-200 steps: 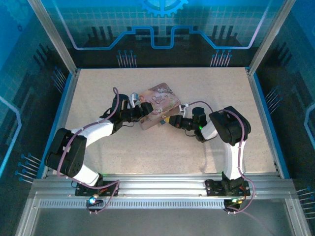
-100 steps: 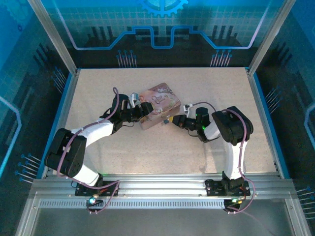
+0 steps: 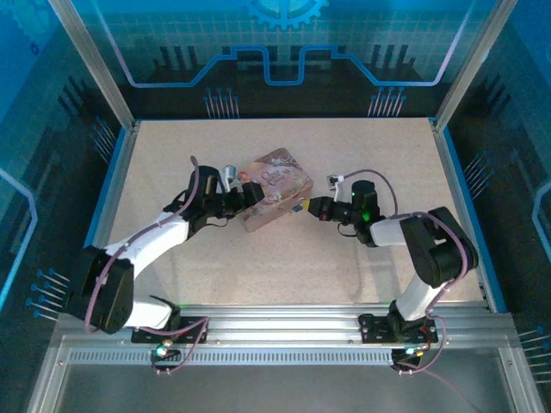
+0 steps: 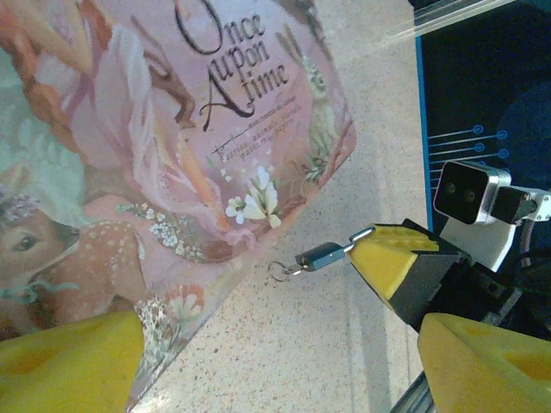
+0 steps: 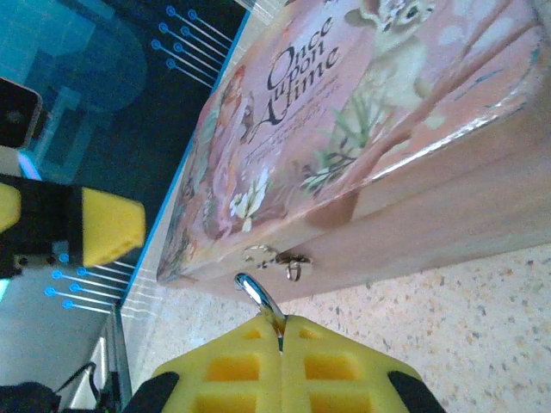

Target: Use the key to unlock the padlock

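Right now your right hand [image 5: 281, 334] is clamped closed. From the left wrist camera you can see it pinching the padlock [image 4: 319, 255] by its thin metal loop, with the bluish body sticking out toward the pink tin [image 4: 129, 129], close to the tin's edge. The key [image 4: 279, 272] looks to be the tiny ringed piece of silver at the body's free end. It is too small for you to tell whether it sits in the keyhole.

From the right wrist camera, the yellow fingers cover most of the lock. A curved silvery sliver pokes out between them, near the small clasp [image 5: 275, 258] on the tin's side wall.

Your left hand [image 4: 280, 337] has its fingers spread wide and grips nothing. Both fingers are cut off by the bottom of the picture, and one overlaps the tin's corner, so you cannot tell whether it touches. From overhead, that hand sits at the tin's left end and the right hand just off its near right side.

Everything rests on a pale speckled worktop [image 3: 284, 267]. Blue-lit wall panels [image 3: 275, 52] with line patterns surround it, and a ribbed metal rail [image 3: 284, 331] runs along the near edge.
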Controlling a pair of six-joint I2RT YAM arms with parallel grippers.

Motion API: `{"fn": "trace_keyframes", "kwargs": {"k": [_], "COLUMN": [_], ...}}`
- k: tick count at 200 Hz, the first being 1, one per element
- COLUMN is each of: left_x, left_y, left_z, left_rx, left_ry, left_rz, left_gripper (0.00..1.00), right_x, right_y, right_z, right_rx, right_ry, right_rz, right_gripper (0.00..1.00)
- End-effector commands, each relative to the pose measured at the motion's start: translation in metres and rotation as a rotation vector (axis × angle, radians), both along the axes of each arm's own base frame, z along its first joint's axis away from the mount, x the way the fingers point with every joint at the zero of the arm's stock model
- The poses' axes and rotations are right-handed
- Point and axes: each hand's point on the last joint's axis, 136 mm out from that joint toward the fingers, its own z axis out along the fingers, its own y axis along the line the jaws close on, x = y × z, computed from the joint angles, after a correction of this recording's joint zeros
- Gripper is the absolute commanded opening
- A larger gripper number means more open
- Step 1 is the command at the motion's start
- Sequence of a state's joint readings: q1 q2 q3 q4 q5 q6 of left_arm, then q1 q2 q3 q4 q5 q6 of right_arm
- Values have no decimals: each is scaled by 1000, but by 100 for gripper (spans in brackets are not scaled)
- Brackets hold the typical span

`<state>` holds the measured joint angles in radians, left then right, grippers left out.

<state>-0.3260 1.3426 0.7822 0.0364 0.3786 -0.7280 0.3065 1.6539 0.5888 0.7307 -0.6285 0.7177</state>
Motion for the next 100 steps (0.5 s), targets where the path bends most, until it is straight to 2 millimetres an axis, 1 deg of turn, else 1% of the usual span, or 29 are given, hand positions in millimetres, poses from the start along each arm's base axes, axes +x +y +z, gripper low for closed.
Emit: {"fn": "trace_keyframes", "kwargs": {"k": [1, 31, 60, 67, 70, 100], "left_x": [-9, -18, -26, -29, -30, -40], "left_y": [17, 28, 43, 46, 48, 59], "left_z": [10, 22, 23, 23, 23, 23], "left_rx": [75, 103, 142, 147, 150, 170], "left_ry": [-59, -115, -150, -159, -161, -199], "left_rz": [10, 19, 54, 61, 67, 91], "left_gripper": [87, 90, 92, 93, 94, 99], "right_x": [-18, -39, -65, -70, -73, -95], "right_y": [-11, -16, -18, -19, -20, -28], "right_z": [-5, 3, 9, 13, 11, 13], "right_rx": [-95, -165, -235, -245, -254, -313], "right_ry": [15, 27, 72, 69, 83, 129], "right_rz": [24, 60, 121, 129, 133, 156], "right_gripper": [1, 1, 1, 1, 1, 1]}}
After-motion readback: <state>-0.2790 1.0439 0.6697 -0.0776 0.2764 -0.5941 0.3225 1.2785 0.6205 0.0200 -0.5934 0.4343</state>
